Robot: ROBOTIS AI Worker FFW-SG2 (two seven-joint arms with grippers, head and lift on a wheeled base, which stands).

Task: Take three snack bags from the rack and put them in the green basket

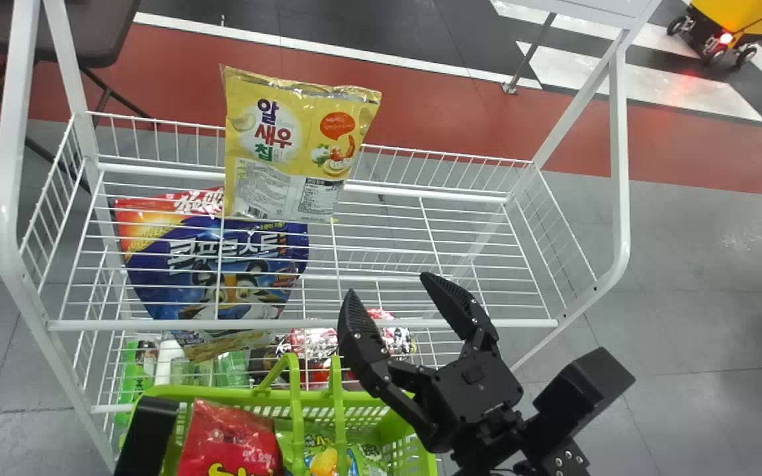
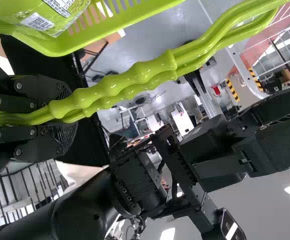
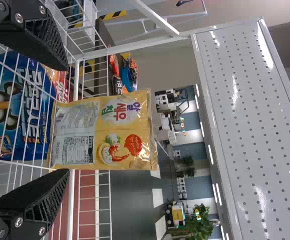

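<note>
Spread wide apart, the two black fingers of the right gripper (image 1: 391,287) are nearest, in front of the white wire rack (image 1: 301,324) and holding nothing. Beyond them, toward the back left of the top shelf, a yellow snack bag (image 1: 298,149) stands upright with its printed panel facing the robot. A large blue bag (image 1: 186,277) sits lower in the rack, seen through the shelf wires. Below, in front of the rack, is the green basket (image 1: 242,395), with a red bag (image 1: 229,443) and a green bag (image 1: 368,456) inside. The left gripper (image 2: 67,117) pinches the basket's ridged green handles (image 2: 109,87) between its fingers, so the basket should keep steady. With two bags in the basket, the yellow one is probably the third and last to collect. It looks light, puffy and soft, its shiny film likely slippery and its contents crisp enough to crush. The right wrist view has the open fingers roughly in line with the bag's two side edges, ahead of contact. A gentle squeeze from both sides, around the middle or a little lower, seems best, gathering the puffed body rather than the thin top seal. Too light a pinch could let it slip or topple backward; too hard could burst it. Once held, it should be lifted clear of the wire rail before being brought down to the basket.
</note>
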